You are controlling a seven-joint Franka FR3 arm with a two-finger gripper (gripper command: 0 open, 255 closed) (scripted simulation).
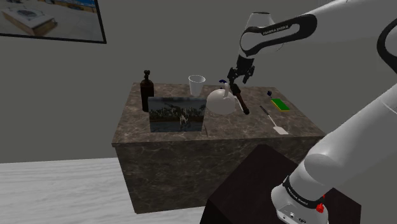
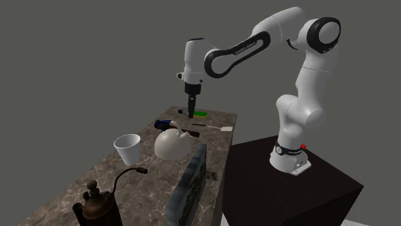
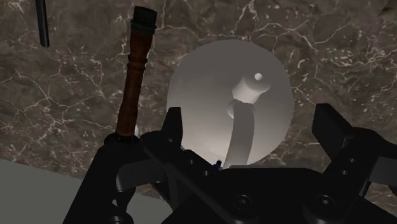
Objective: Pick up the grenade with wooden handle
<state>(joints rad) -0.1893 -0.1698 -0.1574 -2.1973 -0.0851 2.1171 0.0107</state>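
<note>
While the pincer (image 3: 251, 121) hangs spread above it, the marble table (image 1: 235, 128) stands before a grey wall (image 1: 191, 38).

A: Shoulder cam?
B: Beside stand (image 1: 254, 184), just behind it; looks down twd table (image 1: 191, 167) at 10 o'clock, mid-range.
A: 2nd ext.?
B: Table's far end, faces arm (image 2: 302, 106) at 2 o'clock.
A: Wrist?
B: V. close, straight down on table. All 3 share kettle (image 3: 210, 83).

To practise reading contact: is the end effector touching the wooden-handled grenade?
Apart. In the second exterior view the end effector hangs above the grenade, with a clear gap between them.
</note>
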